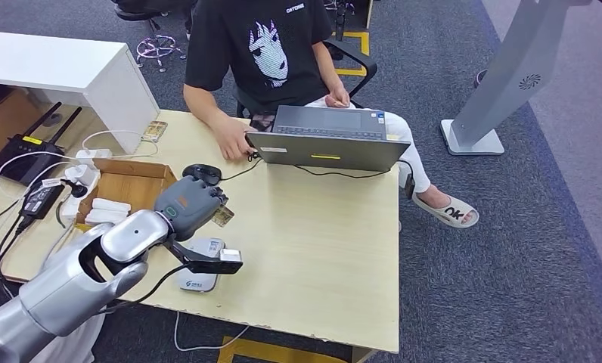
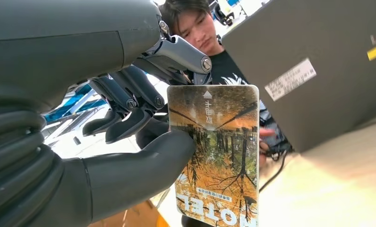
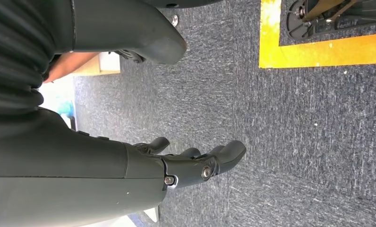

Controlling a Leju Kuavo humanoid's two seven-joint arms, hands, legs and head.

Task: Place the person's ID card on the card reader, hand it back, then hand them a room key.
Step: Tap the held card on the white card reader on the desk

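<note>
Robot's left arm extended, right arm hanging.
The left hand (image 1: 190, 204) pinches a room key (image 2: 217, 156) between thumb and fingers; the right hand (image 3: 195, 163) hangs with fingers loosely extended, holding nothing.

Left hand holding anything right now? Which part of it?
Yes: the left hand pinches a hotel key card by one long edge, thumb on its printed face. The right hand holds nothing.

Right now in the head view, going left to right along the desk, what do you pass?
Black router → cardboard box → left hand holding the hotel key card → laptop
</note>
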